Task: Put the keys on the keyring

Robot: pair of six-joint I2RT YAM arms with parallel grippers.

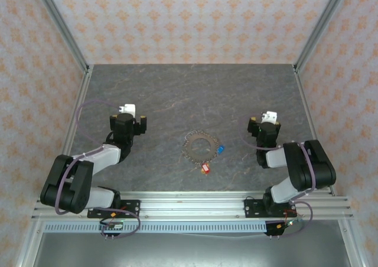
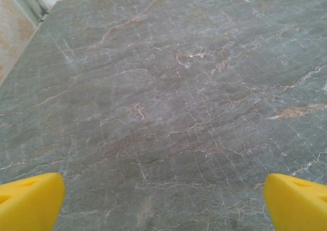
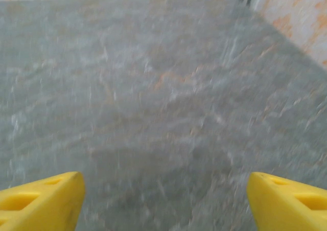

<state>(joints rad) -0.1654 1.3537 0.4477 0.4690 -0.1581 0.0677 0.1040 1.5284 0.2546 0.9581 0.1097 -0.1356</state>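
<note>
Left claw spread wide, empty, above bare desk; right claw likewise. Ring mid-desk; blue key, red key just beside.

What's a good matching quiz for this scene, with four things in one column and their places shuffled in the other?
Things:
1. keyring
2. blue key
3. red key
4. left gripper

Places:
A. just right of the keyring
B. open, above bare table, left of the keyring
C. mid-table
D. on the keyring's near side

Pairs: 1-C, 2-A, 3-D, 4-B
</note>
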